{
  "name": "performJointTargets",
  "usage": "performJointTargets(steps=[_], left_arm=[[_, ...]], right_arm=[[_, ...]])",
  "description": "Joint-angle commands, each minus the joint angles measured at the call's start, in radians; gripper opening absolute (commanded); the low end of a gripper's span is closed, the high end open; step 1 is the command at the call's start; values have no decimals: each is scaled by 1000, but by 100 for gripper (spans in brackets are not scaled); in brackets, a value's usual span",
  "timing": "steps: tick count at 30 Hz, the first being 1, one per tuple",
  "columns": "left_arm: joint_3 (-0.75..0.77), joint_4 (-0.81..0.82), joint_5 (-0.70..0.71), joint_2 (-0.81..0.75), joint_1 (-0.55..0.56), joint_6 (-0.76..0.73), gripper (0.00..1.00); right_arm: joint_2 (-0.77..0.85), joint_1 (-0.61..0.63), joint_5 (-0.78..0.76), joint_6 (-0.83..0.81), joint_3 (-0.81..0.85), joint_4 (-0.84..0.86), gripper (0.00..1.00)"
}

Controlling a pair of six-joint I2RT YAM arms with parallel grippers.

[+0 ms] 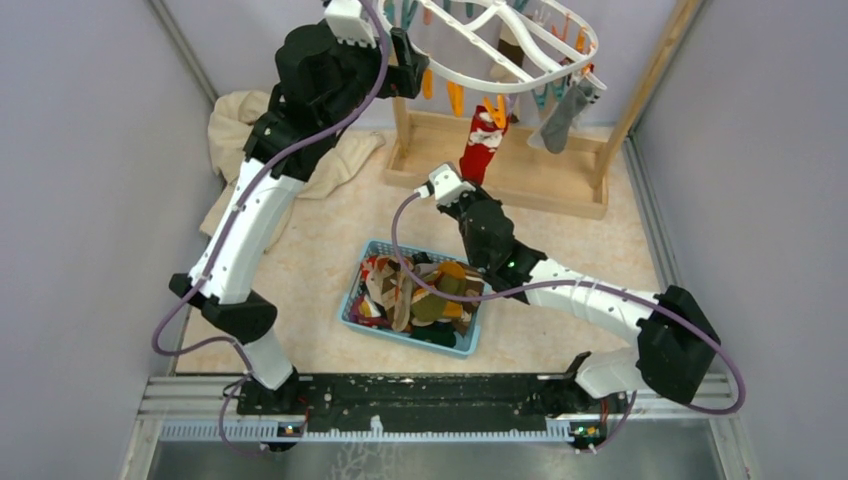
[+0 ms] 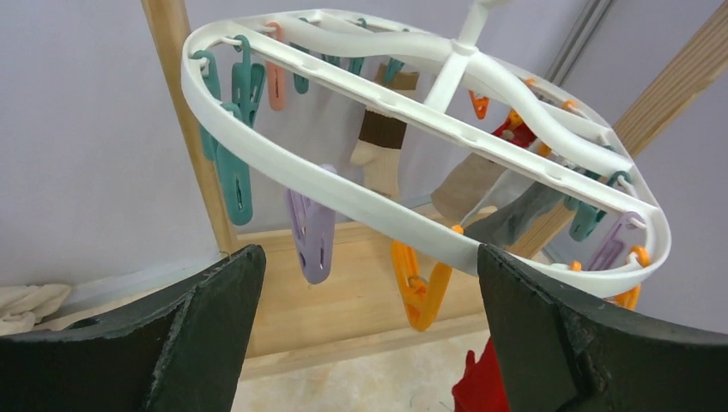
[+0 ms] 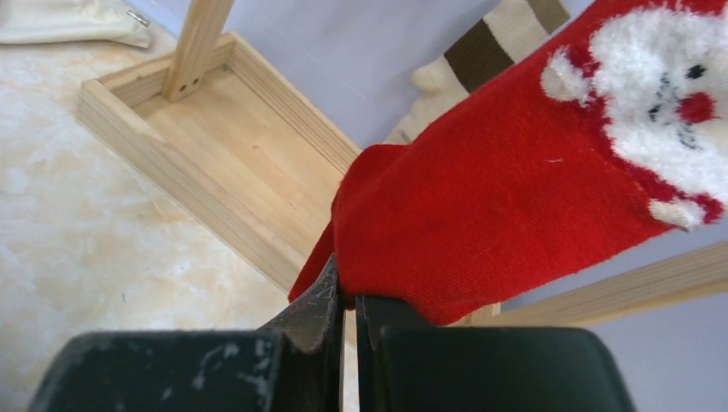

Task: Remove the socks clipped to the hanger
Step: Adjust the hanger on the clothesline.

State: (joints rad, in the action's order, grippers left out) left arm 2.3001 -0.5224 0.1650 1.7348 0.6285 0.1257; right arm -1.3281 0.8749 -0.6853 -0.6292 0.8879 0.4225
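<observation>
Hanger (image 2: 257,153): smooth wht plastic; red sock (image 3: 498,197): fuzzy knit cloth; rack (image 3: 223,163): matt bare wood.

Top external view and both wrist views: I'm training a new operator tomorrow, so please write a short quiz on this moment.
1. True or false: the right gripper is shut on the red sock.
2. The left gripper is: A) open, facing the hanger; B) shut on the hanger; C) out of view.
3. Fill in: a pile of socks lies in the blue ____.
Key: 1 true; 2 A; 3 basket.
</observation>
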Motion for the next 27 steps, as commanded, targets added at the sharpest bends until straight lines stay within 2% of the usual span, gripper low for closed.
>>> performJointTargets(steps=[1, 10, 14, 27], left_arm=[[23, 61, -12, 68, -22, -9, 99], [53, 106, -43, 180, -80, 16, 99], [54, 130, -41, 198, -93, 10, 99], [105, 163, -66, 231, -167, 6, 99]], right_arm=[[63, 13, -31, -7, -9, 24, 0], [135, 10, -43, 32, -46, -25, 0], [141, 13, -12, 59, -11, -66, 0], [19, 51, 69, 77, 127, -113, 0]])
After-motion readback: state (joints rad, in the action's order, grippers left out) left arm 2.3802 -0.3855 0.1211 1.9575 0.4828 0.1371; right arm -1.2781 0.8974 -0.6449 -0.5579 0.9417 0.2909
